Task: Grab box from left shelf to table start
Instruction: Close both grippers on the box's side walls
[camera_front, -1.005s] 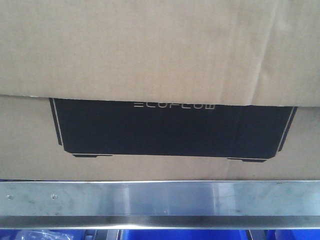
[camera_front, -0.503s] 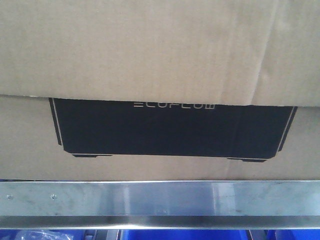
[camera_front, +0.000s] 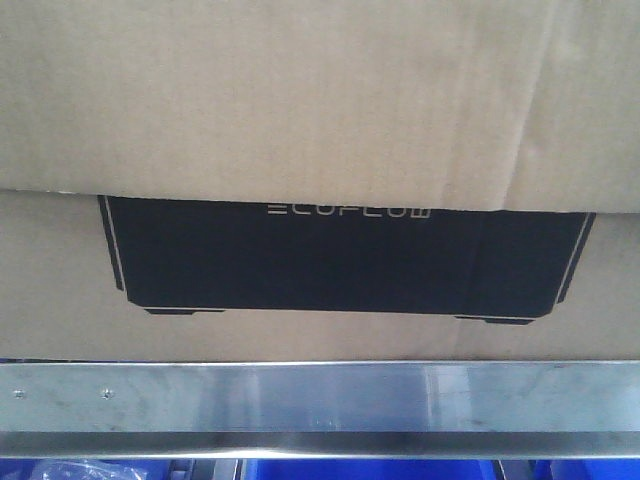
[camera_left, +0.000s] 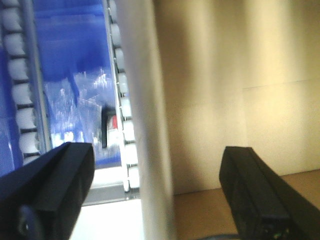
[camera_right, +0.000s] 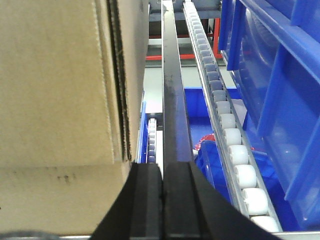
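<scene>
The box (camera_front: 300, 110) is brown cardboard with a black ECOFLOW panel (camera_front: 345, 260), and it fills the front view just above the left shelf's silver rail (camera_front: 320, 395). In the left wrist view my left gripper (camera_left: 157, 155) is open. One finger lies over the cardboard of the box (camera_left: 235, 75), the other over the blue side, and a blurred pale vertical edge (camera_left: 147, 125) stands between them. My right gripper (camera_right: 162, 167) is shut with nothing in it, beside the box's corner (camera_right: 55, 80) and in line with a dark shelf bar (camera_right: 172, 100). The table is out of view.
Blue plastic bins (camera_right: 280, 100) sit right of a white roller track (camera_right: 225, 125) and below the rail (camera_front: 360, 468). Another roller track (camera_left: 122, 100) and a blue bin with clear plastic (camera_left: 70, 75) lie left of the box.
</scene>
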